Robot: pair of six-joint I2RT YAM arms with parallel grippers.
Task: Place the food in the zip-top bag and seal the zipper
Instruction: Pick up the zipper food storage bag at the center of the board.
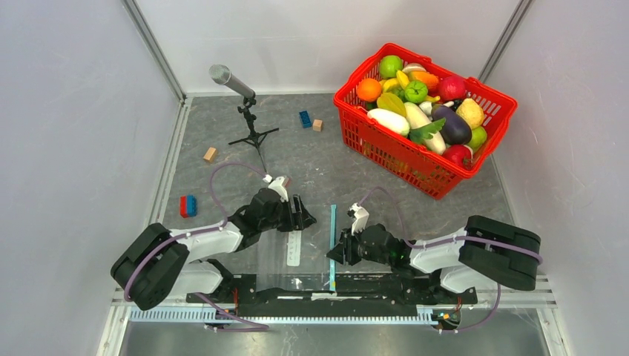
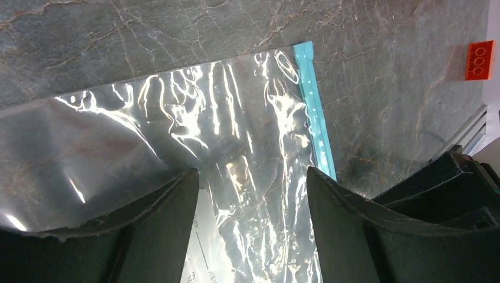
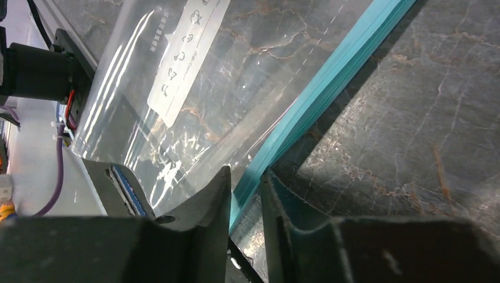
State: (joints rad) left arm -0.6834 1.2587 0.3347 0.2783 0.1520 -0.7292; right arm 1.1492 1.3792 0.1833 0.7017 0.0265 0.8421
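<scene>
Black-and-white arms (image 1: 211, 241), purple cables (image 1: 213, 185)

Honestly, nothing here I can actually read. The only printing is on the white label strip (image 3: 188, 59) of the zip-top bag (image 3: 265, 71), lying ahead of the right gripper (image 3: 246, 174) and off to its left. It has a row of dark squiggly characters plus a fine line of small type (too blurry and skewed to make out). A faint bit of that print also shows between the left gripper's (image 2: 252, 177) jaws, illegible too.
</scene>
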